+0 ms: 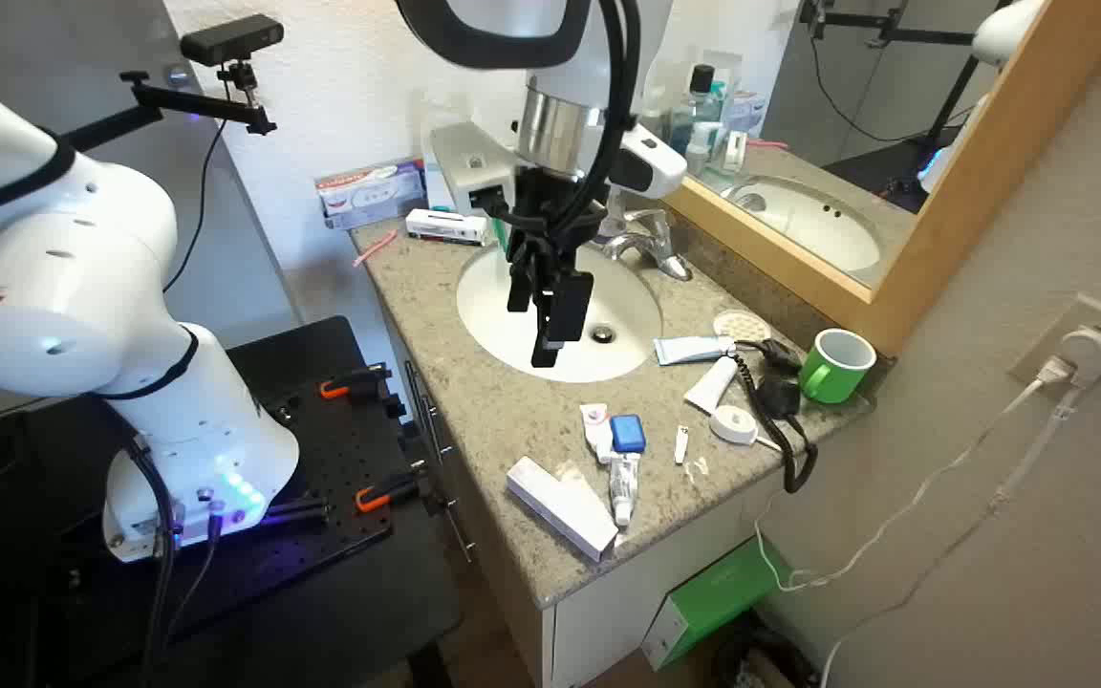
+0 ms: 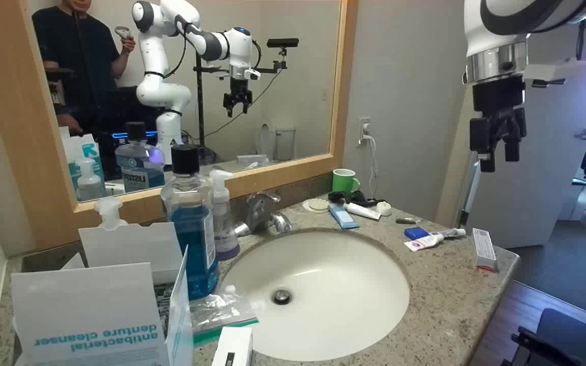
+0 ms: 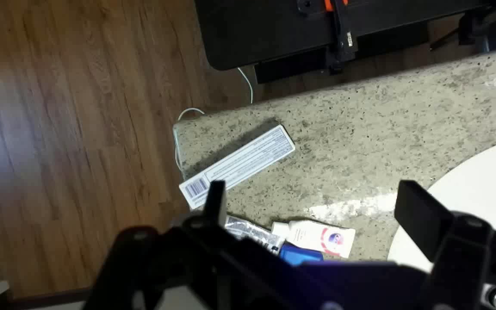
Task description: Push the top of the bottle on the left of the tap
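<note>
The bottle (image 2: 191, 269) of blue liquid stands upright left of the sink in an exterior view, with its black top (image 2: 185, 160) on. A clear bottle with a white pump head (image 2: 222, 208) stands between it and the chrome tap (image 2: 262, 213). The tap also shows in an exterior view (image 1: 651, 239); there the arm hides the bottles, which show only in the mirror. My gripper (image 1: 546, 325) points down, high up and well apart from the bottles, also seen in an exterior view (image 2: 499, 157). In the wrist view its fingers (image 3: 310, 189) are wide apart with nothing held.
An open denture cleanser box (image 2: 89, 315) stands in front of the blue bottle. The mirror frame (image 2: 298, 173) rises behind the tap. The white sink (image 2: 384, 284) lies beside it. A green cup (image 1: 830, 373), a white box (image 1: 560, 506) and several tubes lie along the counter.
</note>
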Controlling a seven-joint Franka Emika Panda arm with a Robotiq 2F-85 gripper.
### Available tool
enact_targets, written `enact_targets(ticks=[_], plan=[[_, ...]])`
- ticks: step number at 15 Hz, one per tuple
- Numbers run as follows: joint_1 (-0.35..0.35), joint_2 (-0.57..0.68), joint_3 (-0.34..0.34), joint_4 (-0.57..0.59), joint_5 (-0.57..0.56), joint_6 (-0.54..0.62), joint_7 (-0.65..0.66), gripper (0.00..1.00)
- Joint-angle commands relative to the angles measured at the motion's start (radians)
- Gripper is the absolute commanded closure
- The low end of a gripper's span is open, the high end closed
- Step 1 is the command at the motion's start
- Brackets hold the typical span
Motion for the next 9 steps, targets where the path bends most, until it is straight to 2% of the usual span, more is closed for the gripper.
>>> enact_targets(ticks=[1, 9], plan=[[0.002, 0.0, -0.004, 0.002, 0.0, -0.003, 0.0, 0.0], [0.009, -0.005, -0.003, -0.004, 0.006, 0.01, -0.006, 0.0]])
